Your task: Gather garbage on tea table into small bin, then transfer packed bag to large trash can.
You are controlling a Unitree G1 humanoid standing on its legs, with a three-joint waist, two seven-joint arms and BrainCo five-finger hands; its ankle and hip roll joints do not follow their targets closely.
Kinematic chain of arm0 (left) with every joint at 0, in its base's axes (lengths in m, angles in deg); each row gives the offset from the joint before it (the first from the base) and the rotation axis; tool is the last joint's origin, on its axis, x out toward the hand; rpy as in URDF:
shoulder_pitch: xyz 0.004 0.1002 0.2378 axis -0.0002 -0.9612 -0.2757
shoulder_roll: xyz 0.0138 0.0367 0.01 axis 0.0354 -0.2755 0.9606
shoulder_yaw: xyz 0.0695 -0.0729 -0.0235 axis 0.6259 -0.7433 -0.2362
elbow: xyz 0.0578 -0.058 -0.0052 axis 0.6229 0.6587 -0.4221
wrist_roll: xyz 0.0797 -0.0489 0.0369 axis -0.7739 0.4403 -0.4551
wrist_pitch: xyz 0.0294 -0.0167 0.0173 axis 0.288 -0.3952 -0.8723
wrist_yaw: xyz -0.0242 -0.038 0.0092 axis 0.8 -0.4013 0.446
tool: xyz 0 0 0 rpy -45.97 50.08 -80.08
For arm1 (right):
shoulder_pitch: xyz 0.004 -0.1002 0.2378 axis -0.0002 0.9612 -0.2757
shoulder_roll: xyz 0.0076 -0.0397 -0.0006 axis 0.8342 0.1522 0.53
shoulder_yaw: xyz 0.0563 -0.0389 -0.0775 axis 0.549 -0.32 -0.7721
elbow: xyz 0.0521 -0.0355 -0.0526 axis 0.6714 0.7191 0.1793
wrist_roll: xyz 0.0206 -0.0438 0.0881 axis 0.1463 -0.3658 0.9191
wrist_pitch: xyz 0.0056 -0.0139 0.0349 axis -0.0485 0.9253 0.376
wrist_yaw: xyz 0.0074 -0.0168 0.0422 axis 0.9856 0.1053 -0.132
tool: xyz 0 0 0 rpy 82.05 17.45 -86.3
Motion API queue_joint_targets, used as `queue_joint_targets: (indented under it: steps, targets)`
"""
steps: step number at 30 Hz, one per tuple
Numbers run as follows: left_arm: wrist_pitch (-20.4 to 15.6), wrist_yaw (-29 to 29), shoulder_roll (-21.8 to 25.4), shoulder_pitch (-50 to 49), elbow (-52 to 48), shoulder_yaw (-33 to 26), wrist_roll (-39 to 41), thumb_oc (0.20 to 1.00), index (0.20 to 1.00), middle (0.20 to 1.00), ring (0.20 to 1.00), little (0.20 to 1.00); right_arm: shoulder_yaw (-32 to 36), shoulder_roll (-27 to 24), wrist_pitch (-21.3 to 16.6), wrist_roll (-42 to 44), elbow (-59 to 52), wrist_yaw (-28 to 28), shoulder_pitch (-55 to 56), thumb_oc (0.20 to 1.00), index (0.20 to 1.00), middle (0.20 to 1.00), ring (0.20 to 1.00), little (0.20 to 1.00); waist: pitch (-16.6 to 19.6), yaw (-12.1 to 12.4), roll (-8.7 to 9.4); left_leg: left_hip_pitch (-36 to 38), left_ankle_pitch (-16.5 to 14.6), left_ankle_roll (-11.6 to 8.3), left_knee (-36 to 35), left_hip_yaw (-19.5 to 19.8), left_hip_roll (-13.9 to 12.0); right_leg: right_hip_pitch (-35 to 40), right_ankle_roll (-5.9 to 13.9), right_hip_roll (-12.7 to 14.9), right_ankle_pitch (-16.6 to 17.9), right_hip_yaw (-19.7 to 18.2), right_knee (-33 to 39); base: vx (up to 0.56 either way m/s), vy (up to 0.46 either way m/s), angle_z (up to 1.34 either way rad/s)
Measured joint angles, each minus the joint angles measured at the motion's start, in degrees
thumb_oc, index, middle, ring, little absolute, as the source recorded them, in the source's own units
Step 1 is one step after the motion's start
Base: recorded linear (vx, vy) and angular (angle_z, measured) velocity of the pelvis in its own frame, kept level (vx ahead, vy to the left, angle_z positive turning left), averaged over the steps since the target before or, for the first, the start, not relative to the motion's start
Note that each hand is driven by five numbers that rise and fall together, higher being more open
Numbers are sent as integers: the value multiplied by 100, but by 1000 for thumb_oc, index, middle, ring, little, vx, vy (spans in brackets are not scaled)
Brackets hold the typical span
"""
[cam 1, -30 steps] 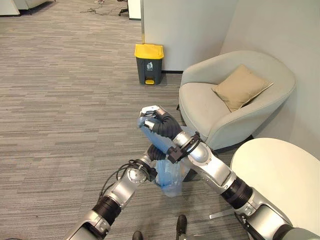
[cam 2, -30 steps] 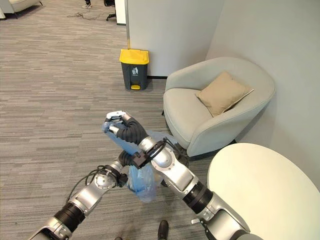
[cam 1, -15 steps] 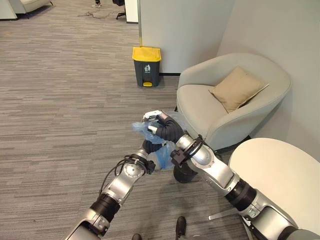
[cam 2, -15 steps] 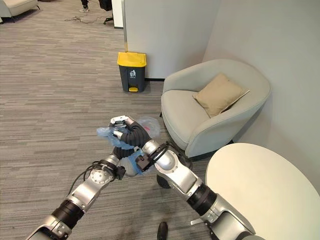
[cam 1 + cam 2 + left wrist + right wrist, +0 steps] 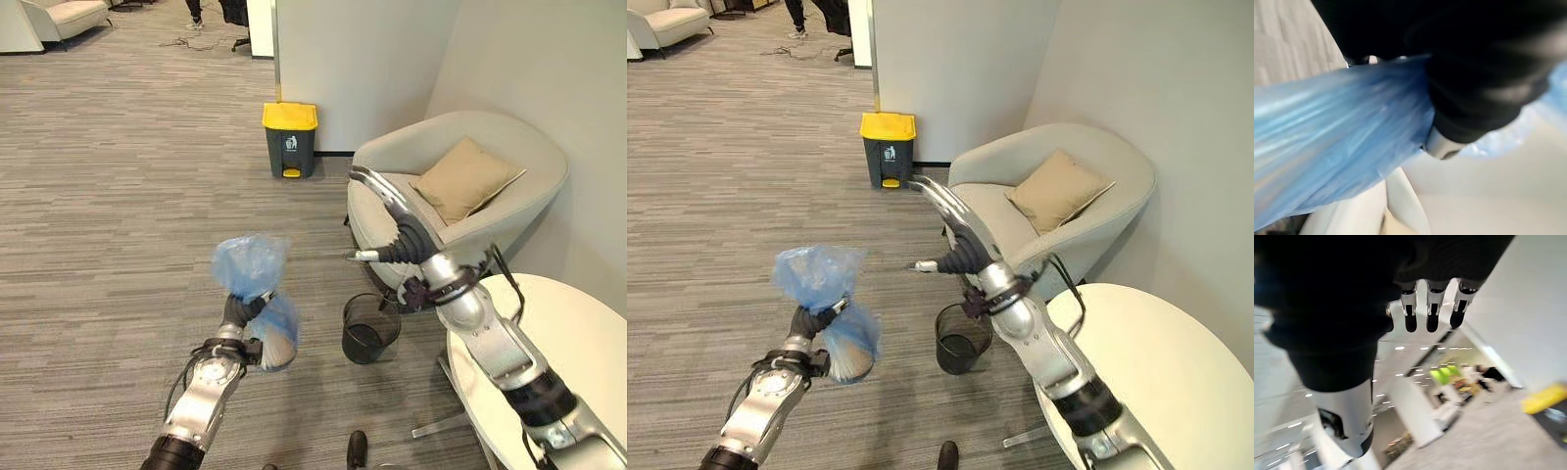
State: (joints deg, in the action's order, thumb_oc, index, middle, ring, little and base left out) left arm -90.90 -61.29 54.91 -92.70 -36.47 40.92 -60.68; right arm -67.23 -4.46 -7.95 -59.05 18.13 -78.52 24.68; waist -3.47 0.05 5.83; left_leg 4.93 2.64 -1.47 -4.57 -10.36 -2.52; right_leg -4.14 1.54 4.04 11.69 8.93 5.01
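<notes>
Lower left of the frame, the left hand (image 5: 238, 315) grips the blue bag (image 5: 251, 266) by its neck; the right hand (image 5: 387, 217) is open. A loose hold could drop it short of the yellow-lidded can (image 5: 290, 140) at upper centre

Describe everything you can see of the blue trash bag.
The blue trash bag is thin, translucent, crinkled plastic. The left hand is curled round its gathered neck, holding it in the air above the grey carpet. Above the grip the loose top puffs out; below it the filled lower part hangs as a rounded bulge with something pale inside. It is beside the small black bin, not touching it. The left wrist view shows its streaked blue film pressed against the hand.
</notes>
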Motion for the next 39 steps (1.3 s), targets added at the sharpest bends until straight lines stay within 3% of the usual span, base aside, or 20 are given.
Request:
queue_joint_targets:
  steps: [2, 4, 5, 7, 8, 12, 17, 19, 20, 21, 23, 24, 25, 26, 27, 28, 35, 36, 37, 39]
  targets:
    - [12, -11, 45, -124, 44, -149, 4, 200, 200, 200, 200, 200, 57, -68, 101, 270, 149, -75, 334, 1000, 1000, 1000, 1000, 1000, -1, -12, -28, 3, -38, 50, -36, -34, 4, -13, -6, 2, -8, -30, 2, -31, -21, -9]
    - [-59, -430, 147, -564, 192, -555, 0, 200, 200, 200, 200, 200, 676, -93, -34, 934, 1034, -541, 1577, 1000, 1000, 1000, 1000, 1000, 38, -41, -75, 5, -44, 52, -37, -41, -7, -9, 26, -3, -33, -58, 1, -47, -35, -2]
    - [-57, -466, 171, -757, 227, -776, -1, 200, 200, 200, 200, 200, 835, -112, 171, 1026, 1404, -637, 1843, 1000, 1000, 1000, 1000, 1000, 45, -39, -91, 0, -55, 49, -37, -25, -8, 2, 17, -2, -59, -40, 0, -25, -21, 7]
    - [-64, -530, 240, -915, 324, -884, -2, 200, 200, 200, 200, 200, 970, -146, 234, 1039, 1705, -718, 2096, 1000, 1000, 1000, 1000, 1000, 53, -47, -132, -51, -58, 51, -37, -4, -12, -22, 30, 2, -68, -23, 2, -22, -15, 7]
    - [-29, -611, 212, -1130, 557, -1189, -5, 200, 200, 200, 200, 200, 1168, -200, 489, 1049, 2141, -851, 2393, 1000, 1000, 1000, 1000, 1000, 55, -116, -138, -69, -57, 52, -38, 28, -13, -20, 40, 17, -76, 43, 2, -26, -20, 9]
    - [-32, -800, 60, -1384, 1342, -1402, -7, 200, 200, 200, 200, 200, 1379, -91, 476, 1176, 2963, -1003, 2652, 1000, 1000, 1000, 1000, 1000, 3, -104, -228, -69, -56, 52, -38, 91, -37, 3, 37, -10, -77, 75, 1, -58, -26, 7]
    - [28, -852, -13, -1471, 1737, -1416, 100, 200, 200, 200, 200, 200, 1380, 37, 489, 1247, 3312, -1001, 2628, 1000, 1000, 1000, 1000, 1000, -311, 16, -269, -229, -51, 51, 46, 346, -40, 7, 33, 4, -80, 249, -22, -150, -18, 29]
    - [26, -822, -85, -1414, 1815, -1545, 255, 200, 200, 200, 200, 200, 1399, 64, 478, 1254, 3340, -947, 2543, 1000, 1000, 1000, 1000, 1000, -569, 93, -255, -644, -55, 53, 241, 583, -94, -110, 31, 42, -81, 553, -45, -277, 23, 104]
    - [37, -801, -31, -1033, 1910, -1559, 383, 200, 200, 200, 200, 200, 1497, 193, 487, 1281, 3394, -883, 2476, 1000, 1000, 1000, 1000, 1000, -755, 76, -82, -1013, -58, -61, 560, 611, -110, -333, 16, 115, -233, 800, -151, -58, 109, 162]
    - [75, -772, -58, -776, 2010, -1512, 448, 200, 200, 200, 200, 200, 1740, 446, 459, 1400, 3449, -691, 2252, 1000, 1000, 1000, 1000, 1000, -874, -5, -4, -1459, -339, 48, 1423, -513, -278, -430, -8, 393, -156, 1380, -140, -41, 147, 159]
    - [64, -772, -137, -692, 2010, -1491, 456, 200, 200, 200, 200, 200, 1724, 449, 477, 1476, 3501, -634, 2070, 1000, 1000, 1000, 1000, 1000, -922, -68, -125, -1233, -505, 13, 1336, -620, -293, -452, 70, 372, -209, 1321, -197, 76, 162, 62]
    - [62, -762, -154, -698, 2054, -1483, 469, 200, 200, 200, 200, 200, 1656, 478, 481, 1479, 3568, -577, 1869, 1000, 1000, 1000, 1000, 1000, -954, -25, -189, -1233, -485, 36, 1187, -618, -278, -415, 326, 382, -391, 1330, -184, 42, 159, 13]
    - [52, -748, -194, -650, 2053, -1413, 474, 200, 200, 200, 200, 200, 1627, 468, 482, 1480, 3673, -558, 1748, 1000, 1000, 1000, 1000, 1000, -974, 12, -324, -1232, -422, 136, 1091, -648, -406, -519, 309, 317, -493, 1328, -537, 33, 130, 30]
    - [50, -743, -191, -636, 2022, -1293, 474, 200, 200, 200, 200, 200, 1593, 470, 501, 1480, 3770, -565, 1712, 1000, 1000, 1000, 1000, 1000, -938, 29, -413, -1225, -404, 142, 1003, -610, -452, -622, 186, 369, -709, 1287, -1158, 47, 189, 42]
    - [48, -743, -149, -672, 1949, -1257, 473, 200, 200, 200, 200, 200, 1572, 499, 496, 1479, 3749, -561, 1773, 1000, 1000, 1000, 1000, 1000, -859, 13, -286, -1172, -386, 106, 861, -605, -313, -599, 261, 527, -1001, 1184, -1422, 48, 207, 45]
    - [34, -740, -67, -727, 1953, -1264, 474, 200, 200, 200, 200, 200, 1569, 538, 493, 1478, 3774, -559, 1823, 1000, 1000, 1000, 1000, 1000, -753, 56, -113, -1175, -347, 75, 787, -619, -152, -563, 197, 629, -973, 1061, -1224, 51, 198, 28]
    - [60, -668, 254, -571, 2002, -1276, 422, 200, 200, 200, 200, 200, 1354, 704, 499, 1480, 3806, -444, 1640, 1000, 1000, 1000, 1000, 1000, -772, 57, 105, -1294, -251, 277, 870, -541, 59, -458, 391, 746, -842, 843, -1136, 39, 173, 7]
    - [56, -616, 387, -320, 2002, -1241, 421, 200, 200, 200, 200, 200, 1362, 750, 501, 1490, 3810, -436, 1738, 1000, 1000, 1000, 1000, 1000, -796, -48, 110, -1421, -291, 354, 929, -290, 190, -593, 476, 622, -1014, 174, -1312, 174, 185, 71]
    - [55, -608, 443, -234, 2002, -1195, 420, 200, 200, 200, 200, 200, 1360, 767, 499, 1514, 3807, -436, 1781, 1000, 1000, 1000, 1000, 1000, -794, -126, 121, -1477, -289, 363, 944, -191, 233, -621, 468, 510, -1142, -205, -1401, 147, 104, 91]
    - [38, -607, 530, -117, 2002, -1108, 416, 200, 200, 200, 200, 200, 1357, 800, 496, 1703, 3846, -436, 1805, 1000, 1000, 1000, 1000, 1000, -778, -157, 169, -1466, -302, 429, 938, -134, 343, -700, 456, 489, -1132, -564, -1533, 211, 96, 34]
